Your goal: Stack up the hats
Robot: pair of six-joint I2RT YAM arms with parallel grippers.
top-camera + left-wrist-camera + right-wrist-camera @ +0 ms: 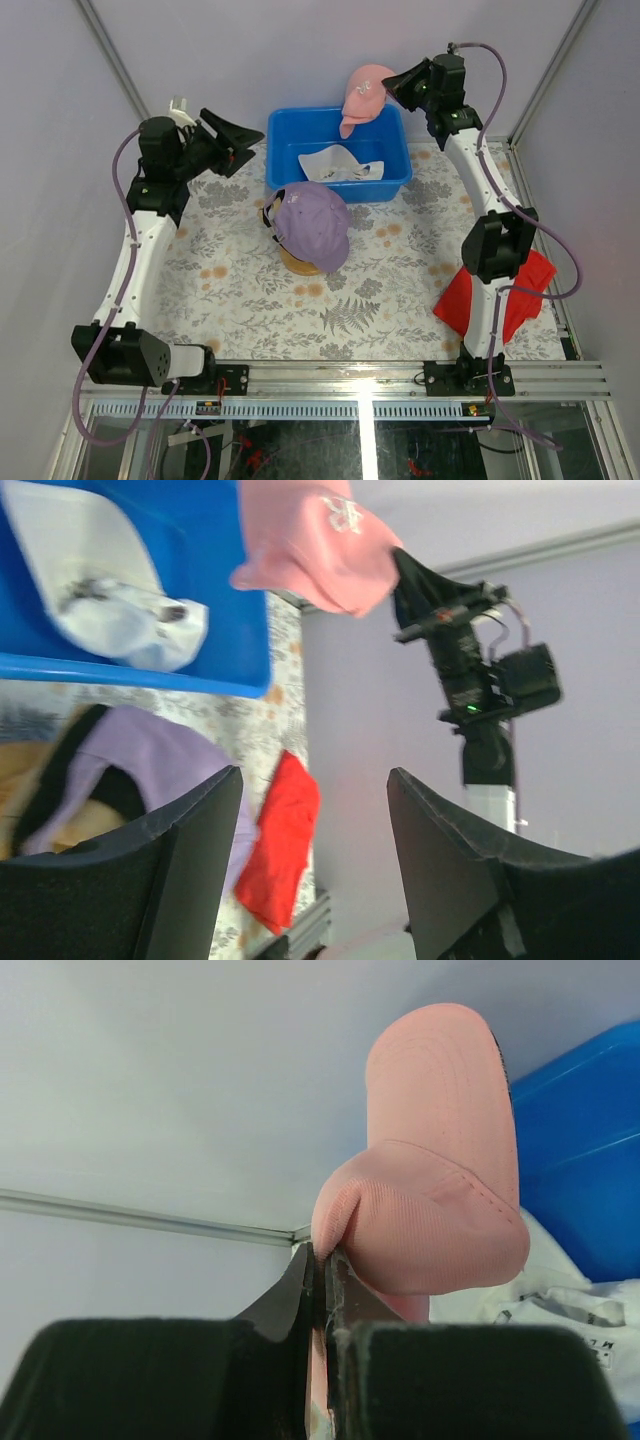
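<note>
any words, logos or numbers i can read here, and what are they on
No text here can be read.
Pink hat: white stitched mark on the front, too blurred to read.
White hat in the blue bin: dark print on the fabric, too small to read.
Lavender hat: no writing shows.

Pink cap [366, 92] in right gripper [392, 84] over far rim of blue bin [300, 135], lavender cap [312, 228] nearby
</note>
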